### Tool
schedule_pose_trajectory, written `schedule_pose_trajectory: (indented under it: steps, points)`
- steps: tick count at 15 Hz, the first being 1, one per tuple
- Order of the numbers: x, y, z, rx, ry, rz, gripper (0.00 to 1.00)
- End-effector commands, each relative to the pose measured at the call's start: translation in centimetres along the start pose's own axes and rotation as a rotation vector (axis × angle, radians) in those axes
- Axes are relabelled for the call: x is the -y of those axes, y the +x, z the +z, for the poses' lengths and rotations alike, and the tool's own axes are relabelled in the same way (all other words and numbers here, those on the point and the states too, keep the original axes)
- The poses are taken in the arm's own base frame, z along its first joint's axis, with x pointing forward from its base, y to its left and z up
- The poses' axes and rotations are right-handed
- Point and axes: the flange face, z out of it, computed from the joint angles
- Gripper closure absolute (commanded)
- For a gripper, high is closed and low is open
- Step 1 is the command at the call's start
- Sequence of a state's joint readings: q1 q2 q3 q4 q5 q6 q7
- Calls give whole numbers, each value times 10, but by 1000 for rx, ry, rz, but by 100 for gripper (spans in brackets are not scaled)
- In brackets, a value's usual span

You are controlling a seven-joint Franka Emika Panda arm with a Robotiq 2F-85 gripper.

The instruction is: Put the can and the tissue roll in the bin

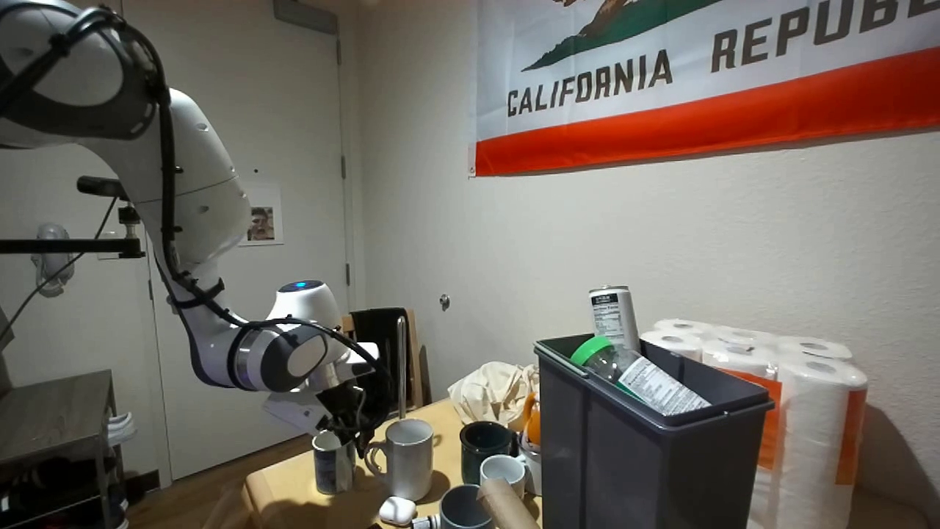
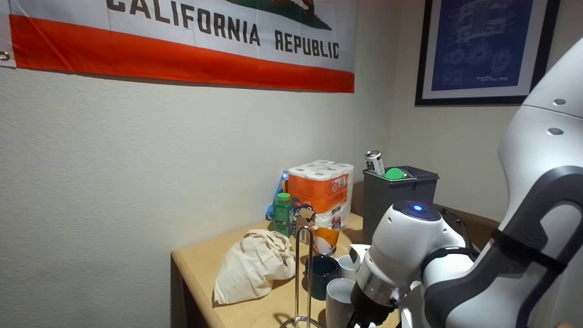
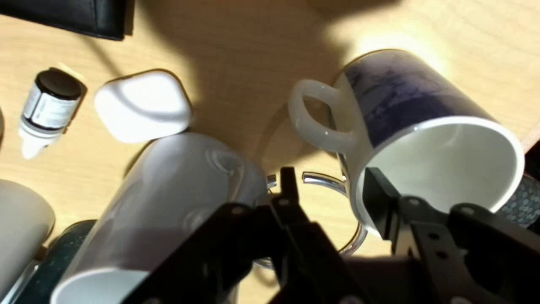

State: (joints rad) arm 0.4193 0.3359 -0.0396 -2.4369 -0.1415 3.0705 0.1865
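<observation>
Can [image 1: 614, 317]: tilted, projecting from the bin [image 1: 602, 448] in both exterior views, well apart from the gripper [image 3: 331, 190]. Cardboard roll [image 1: 508, 503]: near the bin, also apart from the gripper. Gripper: fingers [image 3: 379, 207] widely parted, gripping nothing — one overlaps the patterned mug's [image 3: 405, 95] rim in the wrist view, contact undetermined — plain mug [image 3: 177, 181] near the other

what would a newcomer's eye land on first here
Probably the big California Republic flag on the wall, seen in both exterior views. Lower down, a can tilts up out of the dark bin. In the wrist view, the open gripper hangs close to a purple-patterned mug.
</observation>
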Motion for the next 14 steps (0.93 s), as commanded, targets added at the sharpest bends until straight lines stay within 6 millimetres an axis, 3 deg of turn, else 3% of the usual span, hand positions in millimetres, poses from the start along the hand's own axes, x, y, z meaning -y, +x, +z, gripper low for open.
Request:
schedule_pose_trajectory:
  steps: [1, 4, 7, 14]
  points:
    - [5, 2, -22, -2, 7, 13, 22]
    - [13, 15, -52, 45, 35, 27, 0]
    - [11, 33, -96, 121, 40, 91, 0]
    - [-33, 80, -222, 184, 4, 197, 0]
